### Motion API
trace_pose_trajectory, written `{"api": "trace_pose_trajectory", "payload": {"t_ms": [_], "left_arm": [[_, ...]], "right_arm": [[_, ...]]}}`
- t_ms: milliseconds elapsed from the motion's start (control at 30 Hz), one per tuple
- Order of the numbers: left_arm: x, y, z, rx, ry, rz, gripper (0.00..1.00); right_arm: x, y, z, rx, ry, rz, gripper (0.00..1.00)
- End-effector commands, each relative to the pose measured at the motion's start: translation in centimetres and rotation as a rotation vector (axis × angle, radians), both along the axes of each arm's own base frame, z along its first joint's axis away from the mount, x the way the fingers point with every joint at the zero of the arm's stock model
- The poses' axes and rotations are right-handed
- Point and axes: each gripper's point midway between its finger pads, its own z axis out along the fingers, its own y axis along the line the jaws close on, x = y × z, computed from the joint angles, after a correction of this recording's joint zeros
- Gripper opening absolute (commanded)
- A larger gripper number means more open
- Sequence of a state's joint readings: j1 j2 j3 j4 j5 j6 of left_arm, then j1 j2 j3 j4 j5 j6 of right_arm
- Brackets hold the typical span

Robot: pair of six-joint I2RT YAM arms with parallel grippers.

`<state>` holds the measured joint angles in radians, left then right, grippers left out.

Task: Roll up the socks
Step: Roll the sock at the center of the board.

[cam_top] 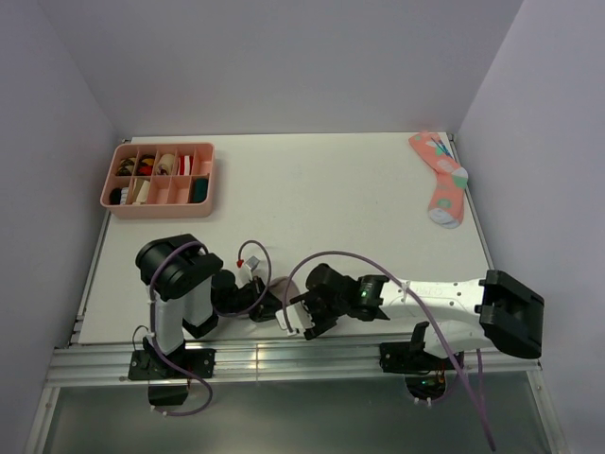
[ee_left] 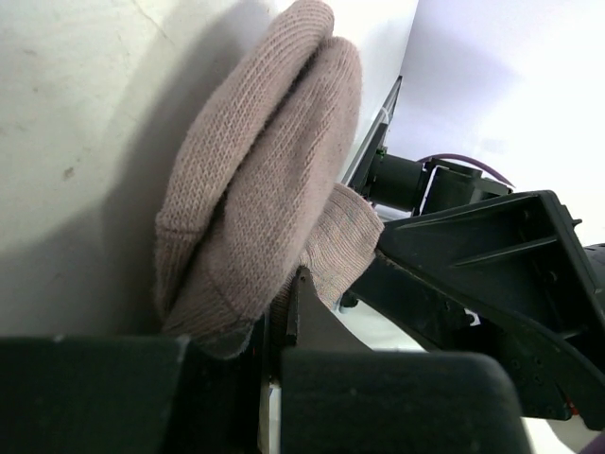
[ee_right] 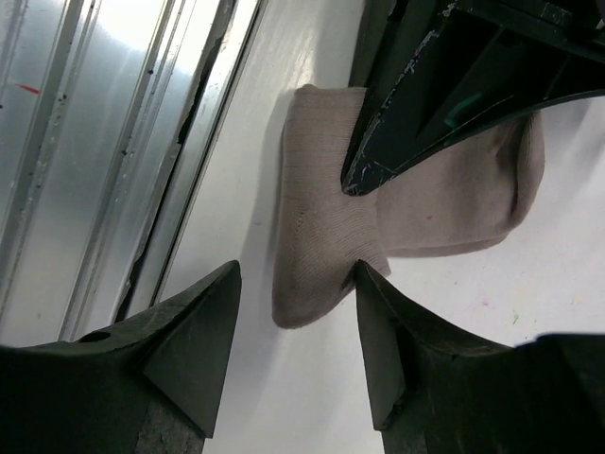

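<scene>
Pale walls closed in a white tabletop [cam_top: 331, 189], with a pink tray [cam_top: 156, 210] at its far left corner and a coral sock [cam_top: 441, 180] near the far right corner, both well clear of the work. Both arms were bent in over the near edge, left of centre, just beside the metal rail [ee_right: 113, 142].

That was where the taupe sock [ee_left: 255, 189] lay, doubled over on itself. The left gripper [ee_left: 279, 364] had its fingers pressed together on the folded part. This was probably to pin the bundle so that it could not spring open. The right gripper [ee_right: 298, 284] faced it from the other side, fingers apart, with the sock's loose end lying between the tips but not pinched. That looked like a stance for taking the free end and wrapping or tucking it next.

A dark green sock showed in the pink tray. Whether another sat inside the fold could not be told. By my judgement the roll was begun but not closed.
</scene>
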<state>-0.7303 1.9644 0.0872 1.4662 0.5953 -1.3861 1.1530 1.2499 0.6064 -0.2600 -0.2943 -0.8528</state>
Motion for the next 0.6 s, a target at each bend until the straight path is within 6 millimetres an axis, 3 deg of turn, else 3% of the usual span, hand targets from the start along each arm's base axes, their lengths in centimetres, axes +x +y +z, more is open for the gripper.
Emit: {"api": "trace_pose_trajectory", "payload": {"t_ms": [0, 467, 567], "left_arm": [[-3.1, 2.6, -3.0, 0.124, 0.098, -0.03, 0.0], [-2.9, 2.3, -2.3, 0.115, 0.076, -0.062, 0.0], [-2.9, 2.0, -1.9, 0.097, 0.07, -0.07, 0.0]], "right_arm": [[0.7, 1.5, 0.2, 0.043, -0.055, -0.011, 0.59], [0.6, 2.8, -1.4, -0.006, -0.036, -0.001, 0.51], [0.8, 3.1, -1.3, -0.012, -0.03, -0.017, 0.4]]}}
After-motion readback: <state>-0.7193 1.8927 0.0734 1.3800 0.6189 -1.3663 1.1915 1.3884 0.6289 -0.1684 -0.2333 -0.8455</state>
